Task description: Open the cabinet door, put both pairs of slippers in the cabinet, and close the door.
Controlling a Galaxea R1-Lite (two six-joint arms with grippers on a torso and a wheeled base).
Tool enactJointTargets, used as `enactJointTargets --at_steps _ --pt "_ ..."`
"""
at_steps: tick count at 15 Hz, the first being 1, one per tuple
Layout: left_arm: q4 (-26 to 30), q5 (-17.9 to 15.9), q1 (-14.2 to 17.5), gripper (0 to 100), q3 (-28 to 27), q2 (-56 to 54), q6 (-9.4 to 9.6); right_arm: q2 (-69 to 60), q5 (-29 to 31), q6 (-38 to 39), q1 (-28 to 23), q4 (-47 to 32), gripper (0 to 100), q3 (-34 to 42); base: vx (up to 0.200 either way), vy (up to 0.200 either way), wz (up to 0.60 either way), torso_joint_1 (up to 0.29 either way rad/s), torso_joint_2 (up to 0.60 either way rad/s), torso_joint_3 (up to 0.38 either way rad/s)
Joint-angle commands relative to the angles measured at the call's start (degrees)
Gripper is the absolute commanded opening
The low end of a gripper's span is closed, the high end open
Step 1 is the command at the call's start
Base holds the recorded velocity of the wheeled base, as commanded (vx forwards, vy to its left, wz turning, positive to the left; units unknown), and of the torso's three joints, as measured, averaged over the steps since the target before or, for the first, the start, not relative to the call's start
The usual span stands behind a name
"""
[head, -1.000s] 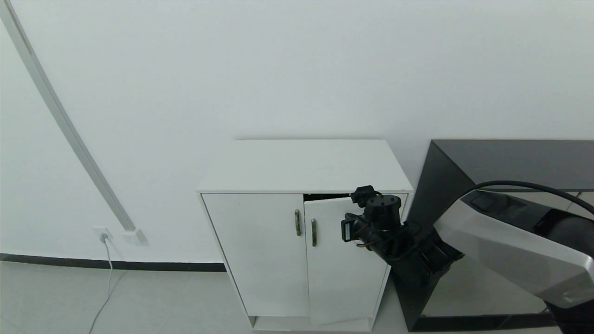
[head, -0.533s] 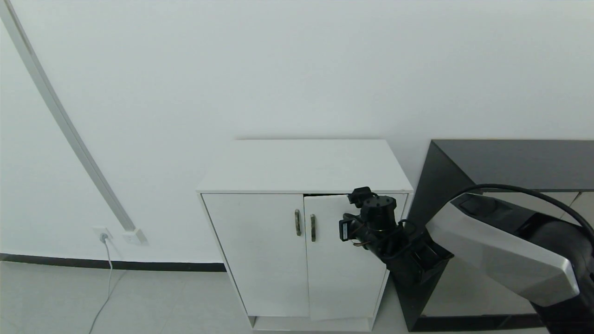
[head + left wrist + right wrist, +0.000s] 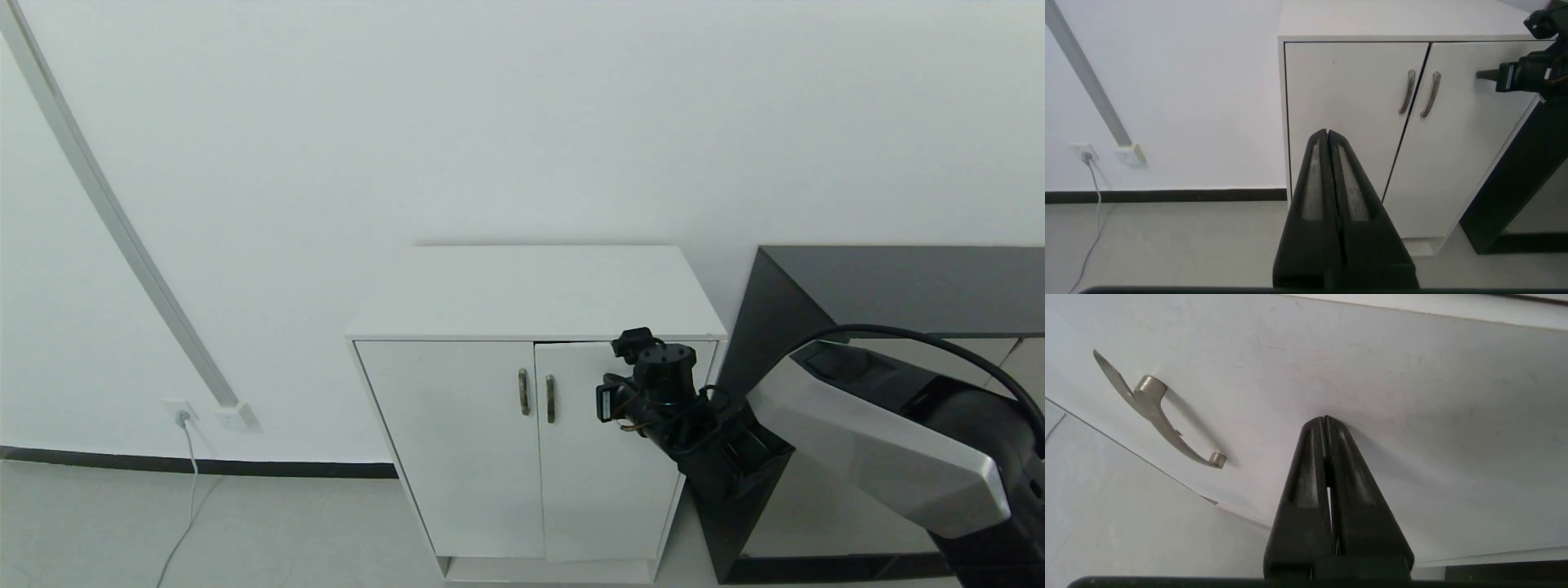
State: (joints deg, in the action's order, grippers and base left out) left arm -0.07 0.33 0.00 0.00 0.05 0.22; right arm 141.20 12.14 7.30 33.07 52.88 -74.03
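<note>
Head view: a white, two-door, flat-topped wooden cabinet point(image 3: 531, 294) stands on the pale floor point(image 3: 286, 531) against a white wall point(image 3: 490, 122), at 6 o'clock from the centre of the view. The left door point(image 3: 449, 449) lies flush with the front. The right door point(image 3: 604, 490) is closed or very nearly so, with only a thin dark line along its top edge. Two slim vertical metal handles flank the centre seam, the left handle point(image 3: 523, 391) and the right handle point(image 3: 550, 398), just beside each other.

The right arm comes in from 4 o'clock, with its wrist in front of the upper part of the right door, at 3 o'clock from the handles. Right wrist view: the right gripper point(image 3: 1327, 423) has its two black fingers pressed together, holding nothing, with the tips against the white door panel near that panel's handle.

Left wrist view: the left gripper point(image 3: 1327, 135) also has its fingers together and holds nothing. It is well apart from the cabinet and points toward the left door.

A glossy black low unit point(image 3: 857, 282) stands just beside the cabinet at 3 o'clock. At 9 o'clock from the cabinet, a grey conduit strip point(image 3: 106, 204) slants down the wall to a white wall socket point(image 3: 180, 411). A pale cable point(image 3: 189, 490) drops from the socket across the dark skirting line point(image 3: 204, 467) to the floor.
</note>
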Motion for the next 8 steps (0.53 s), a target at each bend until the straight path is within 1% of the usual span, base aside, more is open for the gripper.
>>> enactJointTargets --at_steps 1,8 --pt "-0.01 0.02 0.00 0 0.00 0.04 -0.04 0.04 -0.01 -0.01 -0.03 0.03 0 -0.15 0.000 0.000 0.00 0.000 0.00 0.000" --pt "-0.01 0.02 0.00 0 0.00 0.04 -0.04 0.74 0.07 -0.01 -0.03 -0.06 0 -0.76 0.000 0.000 0.00 0.000 0.00 0.000"
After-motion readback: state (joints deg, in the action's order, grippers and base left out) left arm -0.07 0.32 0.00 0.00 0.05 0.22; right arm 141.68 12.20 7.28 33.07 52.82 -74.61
